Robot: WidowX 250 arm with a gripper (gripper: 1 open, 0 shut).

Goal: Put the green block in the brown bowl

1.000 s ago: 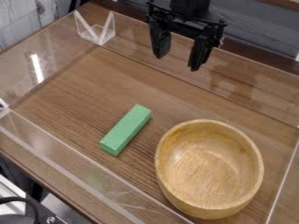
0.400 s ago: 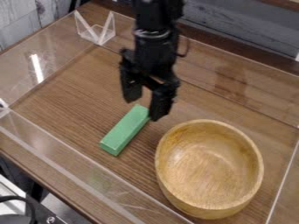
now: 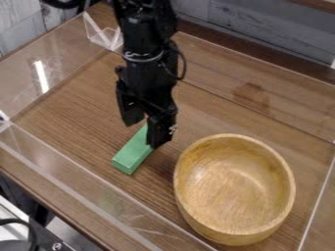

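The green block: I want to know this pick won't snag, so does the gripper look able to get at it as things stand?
Probably yes. The open gripper points down right over the green block, which lies flat with nothing on it; the brown bowl sits apart to one side.

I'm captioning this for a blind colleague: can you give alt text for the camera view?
A black robot gripper, jaws open and pointing down, hangs directly over the upper end of a green block lying on a wooden table. An empty brown bowl sits just right of the block.
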